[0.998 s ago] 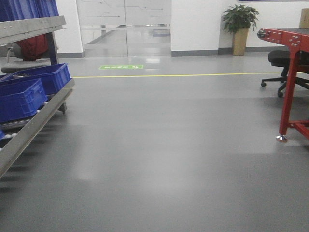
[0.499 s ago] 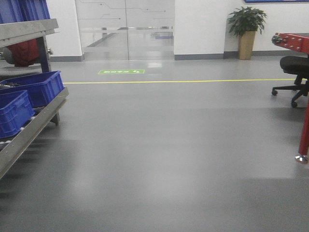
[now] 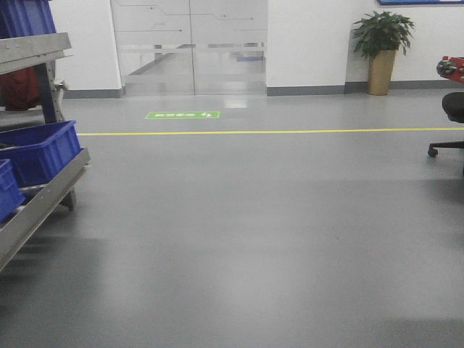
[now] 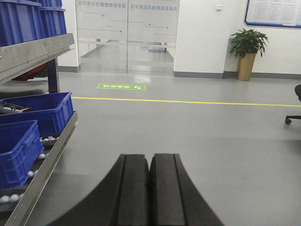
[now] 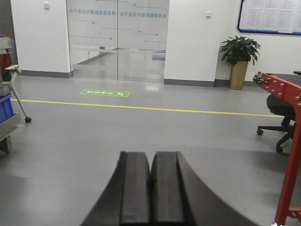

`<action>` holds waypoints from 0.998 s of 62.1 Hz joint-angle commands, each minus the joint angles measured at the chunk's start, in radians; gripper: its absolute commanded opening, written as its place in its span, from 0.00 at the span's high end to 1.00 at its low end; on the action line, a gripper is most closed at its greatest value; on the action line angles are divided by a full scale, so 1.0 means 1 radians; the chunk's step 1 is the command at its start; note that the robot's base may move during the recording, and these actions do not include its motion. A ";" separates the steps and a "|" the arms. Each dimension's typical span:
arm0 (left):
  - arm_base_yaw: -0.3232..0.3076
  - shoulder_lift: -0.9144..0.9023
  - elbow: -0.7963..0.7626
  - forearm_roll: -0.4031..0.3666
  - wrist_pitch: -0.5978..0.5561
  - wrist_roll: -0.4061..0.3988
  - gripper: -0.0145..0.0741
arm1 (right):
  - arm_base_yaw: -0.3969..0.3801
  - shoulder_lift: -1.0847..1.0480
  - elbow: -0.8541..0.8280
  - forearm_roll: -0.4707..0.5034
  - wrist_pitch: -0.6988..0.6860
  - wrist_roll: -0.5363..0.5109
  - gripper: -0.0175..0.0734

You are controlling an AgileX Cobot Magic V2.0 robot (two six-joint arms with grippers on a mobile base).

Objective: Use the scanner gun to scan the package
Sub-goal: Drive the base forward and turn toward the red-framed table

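- The left gripper [image 4: 149,159] is closed: its two black fingers [image 4: 134,188] press flat against each other along their whole length, with nothing between them.
- The right gripper [image 5: 150,157] is closed the same way and holds nothing; only a thin seam shows between its fingers [image 5: 135,188].
- Both grippers hang above bare grey floor [image 3: 246,239] and point toward the far wall.
- Neither the package nor the scanner gun appears in any view, so where they lie cannot be told.
- To the left of the left gripper stands a metal roller rack [image 4: 49,157] carrying blue bins [image 4: 40,113], with more blue bins on its upper shelf [image 4: 35,52].
- To the right of the right gripper stands a red metal frame [image 5: 288,155], with a black office chair [image 5: 281,110] behind it.
- Farther out, a yellow line [image 3: 268,132] crosses the floor, with a green floor sign [image 3: 182,114] just beyond it.
- Frosted glass doors [image 3: 190,47] sit in the white back wall, and a potted plant [image 3: 382,47] stands to their right.
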State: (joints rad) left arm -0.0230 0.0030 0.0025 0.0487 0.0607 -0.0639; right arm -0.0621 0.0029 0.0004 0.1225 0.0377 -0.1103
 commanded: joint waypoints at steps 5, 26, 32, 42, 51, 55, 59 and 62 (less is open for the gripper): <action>0.001 -0.003 -0.003 0.001 -0.026 0.000 0.96 | -0.003 -0.003 0.000 -0.002 -0.022 -0.003 0.99; 0.001 -0.003 -0.003 0.001 -0.026 0.000 0.96 | -0.003 -0.003 0.000 -0.002 -0.022 -0.003 0.99; 0.001 -0.003 -0.003 0.001 -0.026 0.000 0.96 | -0.003 -0.003 0.000 -0.002 -0.022 -0.003 0.99; 0.001 -0.003 -0.003 0.001 -0.026 0.000 0.96 | -0.003 -0.003 0.000 -0.002 -0.022 -0.003 0.99; 0.001 -0.003 -0.003 0.001 -0.026 0.000 0.96 | -0.003 -0.003 0.000 -0.002 -0.022 -0.003 0.99; 0.001 -0.003 -0.003 0.001 -0.026 0.000 0.96 | -0.003 -0.003 0.000 -0.002 -0.022 -0.003 0.99; 0.001 -0.003 -0.003 0.001 -0.026 0.000 0.96 | -0.003 -0.003 0.000 -0.002 -0.022 -0.003 0.99; 0.001 -0.003 -0.003 0.001 -0.026 0.000 0.96 | -0.003 -0.003 0.000 -0.002 -0.022 -0.003 0.99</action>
State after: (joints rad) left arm -0.0230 0.0030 0.0025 0.0487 0.0547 -0.0639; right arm -0.0621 0.0029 0.0004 0.1225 0.0377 -0.1103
